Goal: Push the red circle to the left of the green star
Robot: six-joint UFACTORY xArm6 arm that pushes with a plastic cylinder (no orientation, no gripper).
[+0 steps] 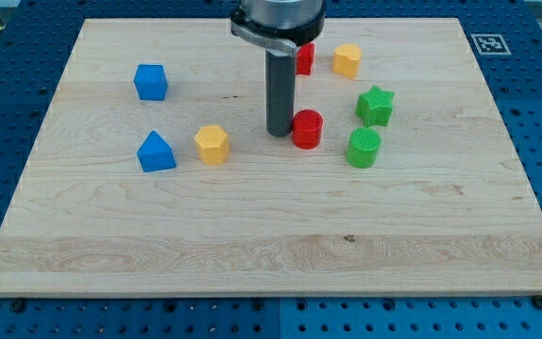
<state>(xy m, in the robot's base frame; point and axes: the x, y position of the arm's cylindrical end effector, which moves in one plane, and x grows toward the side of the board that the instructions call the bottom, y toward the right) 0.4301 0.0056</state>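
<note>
The one camera view shows no container, only a wooden desk (271, 235) with blocks loose on it. The tool is a plain dark rod with nothing to open or close and grips nothing; my tip (279, 132) rests on the desk, touching or just beside the left side of the red circle (307, 128). The red circle lies left of the green star (375, 105) and slightly below it, near but apart (a green circle (364, 148) sits just right of it, lower). Another red block (304, 58) shows partly behind the rod, beside a yellow block (347, 60). At the view's left: blue cube (151, 82), blue triangle (155, 152), yellow hexagon (212, 144).
</note>
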